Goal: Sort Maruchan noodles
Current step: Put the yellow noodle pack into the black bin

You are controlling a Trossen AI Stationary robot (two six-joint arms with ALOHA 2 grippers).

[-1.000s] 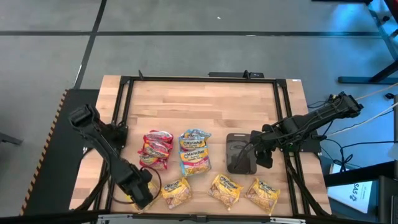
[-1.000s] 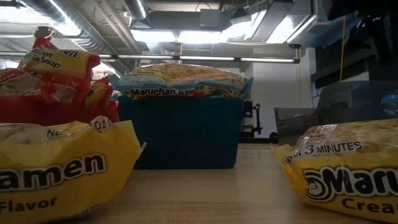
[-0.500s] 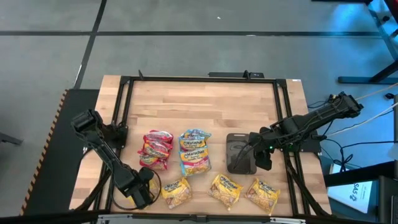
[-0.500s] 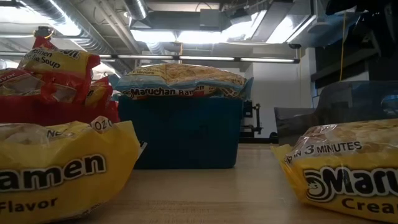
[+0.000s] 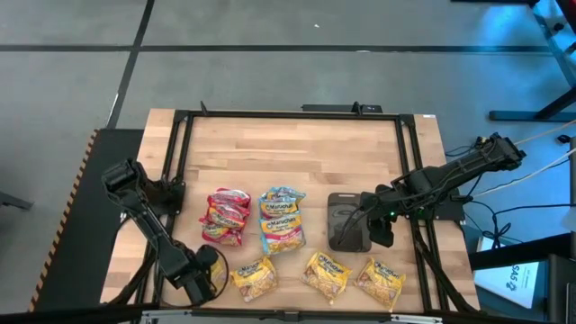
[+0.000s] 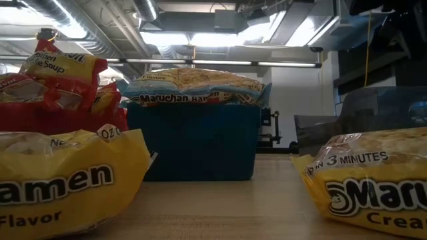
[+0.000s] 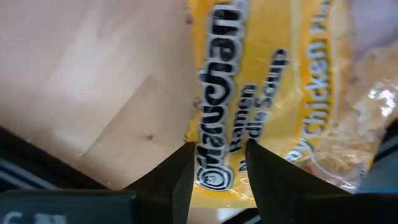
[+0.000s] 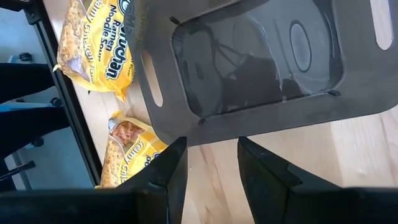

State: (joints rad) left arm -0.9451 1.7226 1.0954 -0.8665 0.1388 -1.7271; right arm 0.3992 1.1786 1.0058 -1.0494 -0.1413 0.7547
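Maruchan noodle packets lie on the wooden table. A red pile [image 5: 227,216] sits on a red tray, and a blue-edged pile [image 5: 282,220] sits on a teal tray [image 6: 193,143]. Three yellow packets [image 5: 255,277] [image 5: 326,274] [image 5: 378,281] lie flat along the near edge. My left gripper [image 5: 200,274] points down at the near left corner, open, over another yellow packet [image 7: 249,93], its fingertips [image 7: 183,180] astride the logo end. My right gripper [image 8: 211,171] hangs open over the right edge of the dark grey tray [image 5: 349,220], holding nothing. My left gripper comes from above, pointing down, with one finger on each side of the yellow packet's logo end [image 7: 217,168]. The packet lies flat on the table. Whether the fingertips touch it, I cannot tell.
A black metal frame [image 5: 180,180] borders the tabletop, and its near rail runs close by my left gripper. The far half of the table is bare wood [image 5: 288,153]. In the low view, yellow packets [image 6: 60,180] [image 6: 373,177] fill the foreground.
My left gripper has shifted a little toward the table's left edge and sunk toward the yellow packet. My right arm has kept still. No packet has moved.
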